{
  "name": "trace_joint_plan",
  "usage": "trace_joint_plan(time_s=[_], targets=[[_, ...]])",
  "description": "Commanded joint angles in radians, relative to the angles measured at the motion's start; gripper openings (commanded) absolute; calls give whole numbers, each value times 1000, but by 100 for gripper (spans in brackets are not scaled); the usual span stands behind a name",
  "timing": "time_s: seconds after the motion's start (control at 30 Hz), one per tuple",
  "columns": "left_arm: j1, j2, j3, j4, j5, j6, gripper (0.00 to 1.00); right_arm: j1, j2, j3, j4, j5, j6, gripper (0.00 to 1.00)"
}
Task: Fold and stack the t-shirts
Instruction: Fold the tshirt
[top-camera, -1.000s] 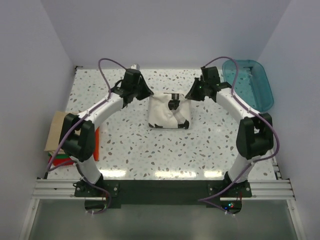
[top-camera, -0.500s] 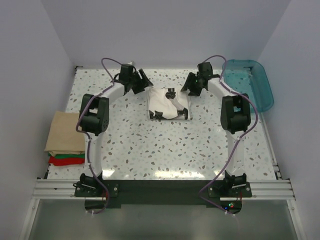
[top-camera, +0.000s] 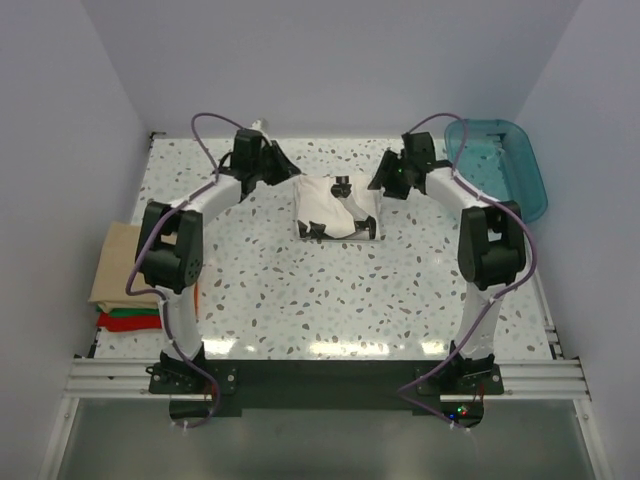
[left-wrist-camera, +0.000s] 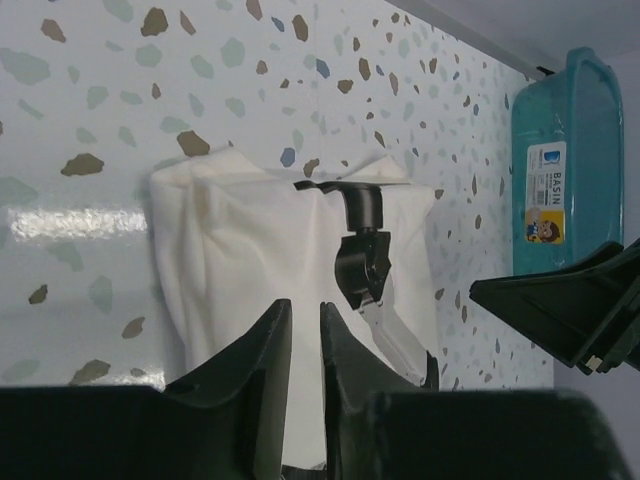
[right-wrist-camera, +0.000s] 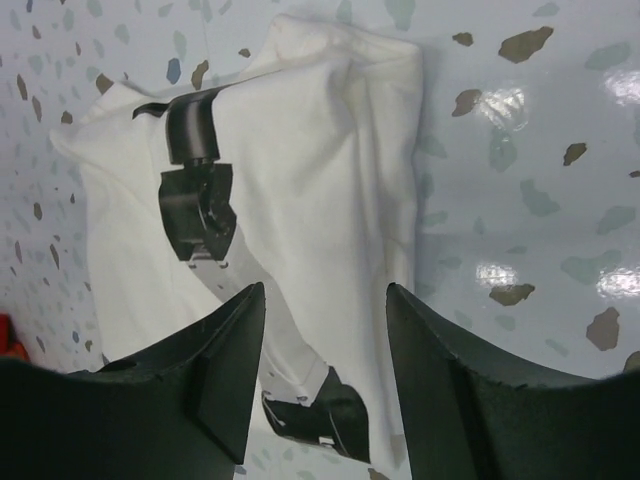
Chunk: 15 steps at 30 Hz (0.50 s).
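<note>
since the shirt (top-camera: 338, 208) looked soft, light and limp, it would likely sag unless pinched at two folded corners. it lay on the counter (top-camera: 300, 290), well apart from the bin (top-camera: 500, 165); left fingers (top-camera: 284, 166) and right fingers (top-camera: 385, 178) hung released, gripping nothing.

a teal plastic bin (top-camera: 497, 165) sat at the far right corner of a speckled white table (top-camera: 300, 300). plain pale walls (top-camera: 330, 70) enclosed it on three sides.
</note>
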<state>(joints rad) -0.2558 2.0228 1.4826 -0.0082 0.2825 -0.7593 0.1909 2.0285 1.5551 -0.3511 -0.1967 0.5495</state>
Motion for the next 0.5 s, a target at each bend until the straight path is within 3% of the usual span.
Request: trace_joint_plan(time_s=[0.0, 0.03, 0.13, 0.47], targets=[[-58, -79, -53, 19, -34, 31, 21, 44, -68, -35, 58, 5, -10, 55], [-68, -84, -64, 16, -43, 31, 15, 62, -73, -47, 66, 6, -10, 55], [-95, -91, -113, 22, -54, 22, 10, 88, -71, -87, 86, 2, -3, 55], [-140, -62, -274, 44, -103, -21, 0, 110, -57, -217, 112, 17, 6, 53]])
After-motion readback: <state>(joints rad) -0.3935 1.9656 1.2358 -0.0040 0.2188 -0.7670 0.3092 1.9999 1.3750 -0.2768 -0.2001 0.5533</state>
